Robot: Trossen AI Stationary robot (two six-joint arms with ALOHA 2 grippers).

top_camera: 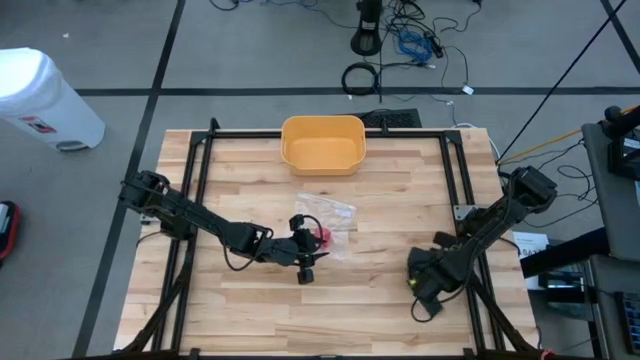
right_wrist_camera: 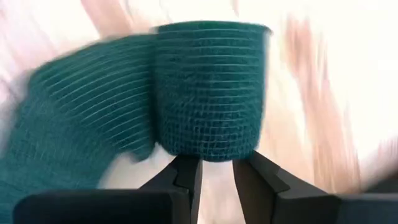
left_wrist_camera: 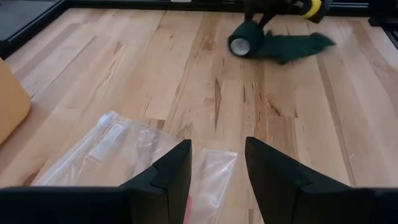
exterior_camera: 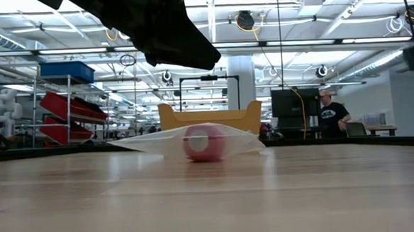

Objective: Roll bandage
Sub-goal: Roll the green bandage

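Note:
A dark green bandage roll (right_wrist_camera: 211, 87) with a loose tail (right_wrist_camera: 74, 137) is at the table's right; it also shows in the left wrist view (left_wrist_camera: 244, 43). My right gripper (right_wrist_camera: 217, 163) is shut on the roll's end. A pink roll (exterior_camera: 205, 142) lies inside a clear plastic bag (top_camera: 326, 212) at the table's middle. My left gripper (left_wrist_camera: 217, 163) hangs open and empty just above the bag's near edge. My right gripper pinches the green roll at its near end (right_wrist_camera: 214, 152) between its two fingertips. The fingers lie along the roll's axis. The roll stands out straight past the fingertips, and its tail (left_wrist_camera: 298, 42) trails off to one side onto the table.
A yellow bin (top_camera: 322, 143) stands at the table's far edge, middle. Black frame rails (top_camera: 195, 190) run along the left and right sides. Bare wood lies along the near edge. A person (exterior_camera: 331, 113) stands in the room beyond the table.

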